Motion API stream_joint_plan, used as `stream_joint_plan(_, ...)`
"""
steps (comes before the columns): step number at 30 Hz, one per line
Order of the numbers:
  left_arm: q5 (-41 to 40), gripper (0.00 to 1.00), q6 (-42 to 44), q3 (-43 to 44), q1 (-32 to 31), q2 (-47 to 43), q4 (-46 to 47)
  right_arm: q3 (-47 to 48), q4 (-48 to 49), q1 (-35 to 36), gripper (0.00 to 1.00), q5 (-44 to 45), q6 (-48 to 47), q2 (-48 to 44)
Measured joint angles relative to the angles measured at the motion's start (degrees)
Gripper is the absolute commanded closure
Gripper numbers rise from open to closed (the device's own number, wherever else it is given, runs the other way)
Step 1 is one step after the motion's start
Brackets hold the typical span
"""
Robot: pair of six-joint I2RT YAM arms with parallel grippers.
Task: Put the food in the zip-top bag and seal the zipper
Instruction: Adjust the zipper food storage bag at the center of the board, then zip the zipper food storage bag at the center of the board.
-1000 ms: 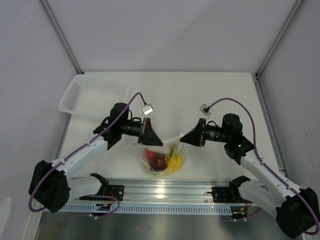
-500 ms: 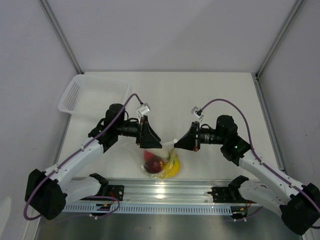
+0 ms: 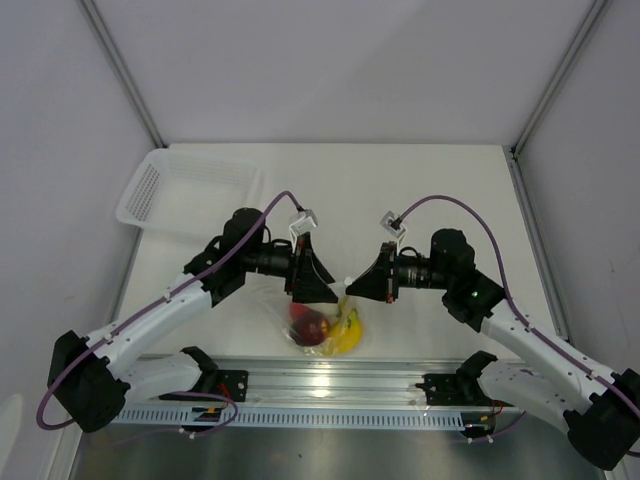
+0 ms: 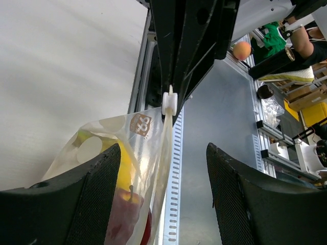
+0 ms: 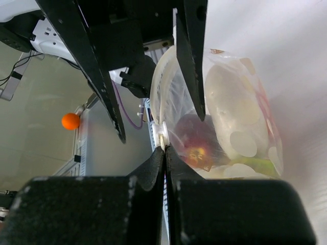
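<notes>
A white tabletop [image 3: 440, 190] sits inside plain pale walls, a far wall [image 3: 330, 60] and a panel on each side, joined by slanting metal corner posts [image 3: 125, 70]. Along the near edge runs a silvery aluminium rail [image 3: 330, 380] that catches a bright glare. Past that edge, the wrist views show a grey surface [image 4: 219, 153], an orange ball [image 4: 241, 50] and a clutter of green and yellow items [image 4: 301, 76].

The left arm [image 3: 160, 305] and right arm [image 3: 530, 335], white-shelled links between black joints, stand on black bases [image 3: 90, 385] mounted on the slotted aluminium rail [image 3: 320, 385]. A purple cable [image 3: 445, 197] runs along each arm beyond the rail. The left gripper [image 3: 333, 290] and right gripper [image 3: 350, 286] are matte black wedges; the left's fingers [image 4: 97, 199] show a fine cross-hatched texture.
</notes>
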Motion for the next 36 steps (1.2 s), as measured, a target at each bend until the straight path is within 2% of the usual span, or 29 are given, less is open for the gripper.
stream_joint_plan(5,-2.1,0.33,0.4,0.0,-1.6,0.7,-0.1,1.1,-0.7,1.1,1.00,0.6,0.0,0.0)
stream_joint_plan(8,-2.7,0.54,0.6,0.0,-1.8,1.4,-0.3,1.4,-1.0,1.6,1.00,0.7,0.1,0.5)
stream_joint_plan(9,-3.0,0.75,0.8,0.0,-1.8,1.7,-0.6,1.5,-1.1,1.7,1.00,0.7,0.3,0.8)
stream_joint_plan(10,-3.2,0.87,0.8,0.1,-1.8,1.9,-1.0,1.5,-1.2,1.8,1.00,0.7,0.3,0.9)
stream_joint_plan(11,-3.2,0.97,1.2,0.1,-1.8,2.1,-1.3,1.5,-1.5,1.8,1.00,0.8,0.3,0.9)
stream_joint_plan(12,-3.3,1.00,1.4,0.2,-1.9,2.3,-1.8,1.5,-1.7,1.8,1.00,1.0,0.3,1.0)
stream_joint_plan(13,-3.3,0.99,1.6,0.2,-1.9,2.3,-2.0,1.5,-2.1,1.8,1.00,1.3,0.3,1.0)
stream_joint_plan(14,-3.4,0.99,1.8,0.2,-1.9,2.3,-2.1,1.6,-2.4,1.8,0.89,1.5,0.3,1.0)
stream_joint_plan(15,-3.4,0.99,1.9,0.2,-1.9,2.3,-2.3,1.7,-2.8,1.8,0.83,1.6,0.3,0.9)
stream_joint_plan(17,-3.6,0.99,1.9,0.2,-2.0,2.3,-2.3,2.4,-4.2,1.8,0.75,1.7,0.0,0.9)
stream_joint_plan(25,-3.7,0.99,0.8,0.2,-2.0,1.7,-1.7,3.1,-6.7,1.7,0.73,2.1,-1.6,-0.4)
stream_joint_plan(31,-3.6,0.99,-0.4,0.2,-2.0,1.2,-1.1,2.3,-5.6,1.6,0.76,1.9,-1.5,-0.5)
stream_joint_plan(34,-3.6,0.99,-1.1,0.0,-2.0,1.0,-0.5,1.5,-3.4,1.6,0.84,1.3,-1.2,-0.5)
stream_joint_plan(36,-3.5,0.99,-1.4,-0.2,-2.0,0.8,0.0,1.1,-2.1,1.5,0.99,0.9,-1.0,-0.4)
